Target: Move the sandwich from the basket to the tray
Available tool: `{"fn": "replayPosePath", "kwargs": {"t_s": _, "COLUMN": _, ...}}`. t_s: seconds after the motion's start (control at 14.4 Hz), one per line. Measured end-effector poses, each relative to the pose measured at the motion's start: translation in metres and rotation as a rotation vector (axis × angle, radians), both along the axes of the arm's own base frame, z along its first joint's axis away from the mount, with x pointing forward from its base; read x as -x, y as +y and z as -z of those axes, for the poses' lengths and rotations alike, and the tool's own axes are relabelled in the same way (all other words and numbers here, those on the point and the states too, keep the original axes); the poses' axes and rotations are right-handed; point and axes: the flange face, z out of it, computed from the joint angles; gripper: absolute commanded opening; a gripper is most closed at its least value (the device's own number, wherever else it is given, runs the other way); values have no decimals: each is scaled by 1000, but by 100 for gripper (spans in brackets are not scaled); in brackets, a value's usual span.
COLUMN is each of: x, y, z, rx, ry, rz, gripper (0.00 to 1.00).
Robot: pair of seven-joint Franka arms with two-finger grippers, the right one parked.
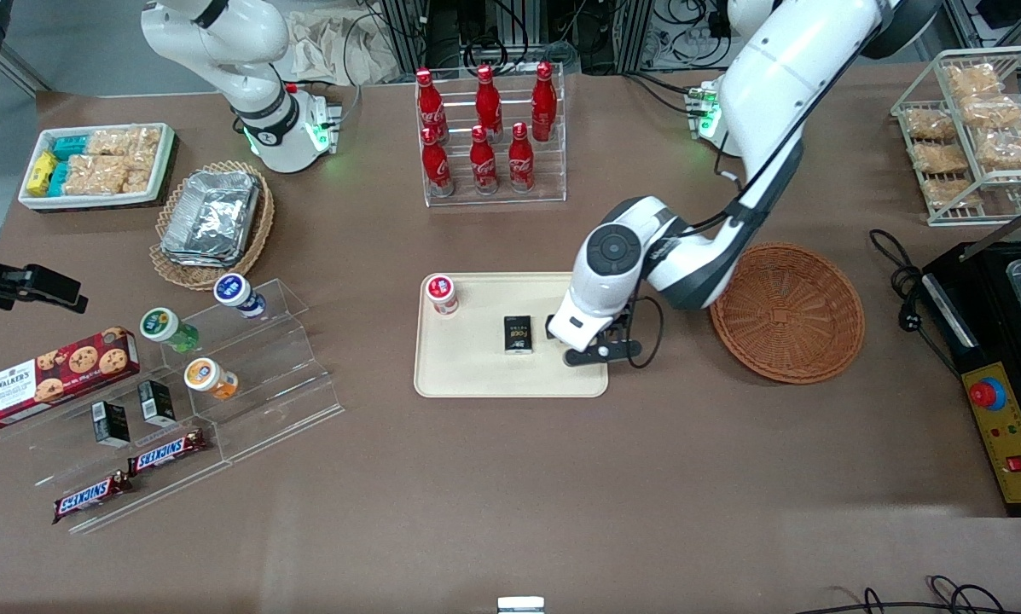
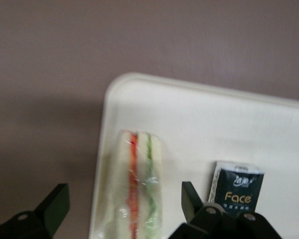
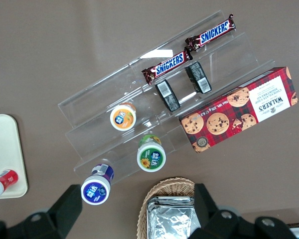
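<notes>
Sandwich (image 2: 138, 186) lies on the tray (image 2: 199, 114), along the tray's edge toward the working arm's end and near a rounded corner. The gripper (image 2: 123, 206) hangs over it with its fingers (image 2: 55, 204) spread wide, one on each side, not touching. A dark "Face" packet (image 2: 236, 189) sits beside it on the tray. The basket (image 1: 787, 311) rests on the table near that same tray edge.

The left arm (image 1: 766, 128) has glossy white shells, dark grey joints, a black cable, and a black gripper (image 1: 600, 350) over the tray (image 1: 476, 375) edge.
</notes>
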Motion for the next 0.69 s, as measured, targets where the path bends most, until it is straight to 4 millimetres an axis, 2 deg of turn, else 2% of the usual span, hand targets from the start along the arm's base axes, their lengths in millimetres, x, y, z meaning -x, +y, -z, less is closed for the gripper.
{"fn": "replayPosePath", "kwargs": {"t_s": 0.21, "x": -22, "y": 38, "z": -121, "rx": -81, "ry": 19, "rz": -65, "gripper": 100}}
{"fn": "replayPosePath", "kwargs": {"t_s": 0.35, "x": -29, "y": 73, "z": -191, "rx": -110, "ry": 18, "rz": -100, "gripper": 100}}
{"fn": "replayPosePath", "kwargs": {"t_s": 0.49, "x": -37, "y": 119, "z": -237, "rx": -102, "ry": 28, "rz": -104, "gripper": 100}}
{"fn": "replayPosePath", "kwargs": {"t_s": 0.55, "x": -38, "y": 150, "z": -258, "rx": -81, "ry": 34, "rz": -92, "gripper": 100}}
{"fn": "replayPosePath", "kwargs": {"t_s": 0.69, "x": -29, "y": 209, "z": -293, "rx": -64, "ry": 32, "rz": -28, "gripper": 100}}
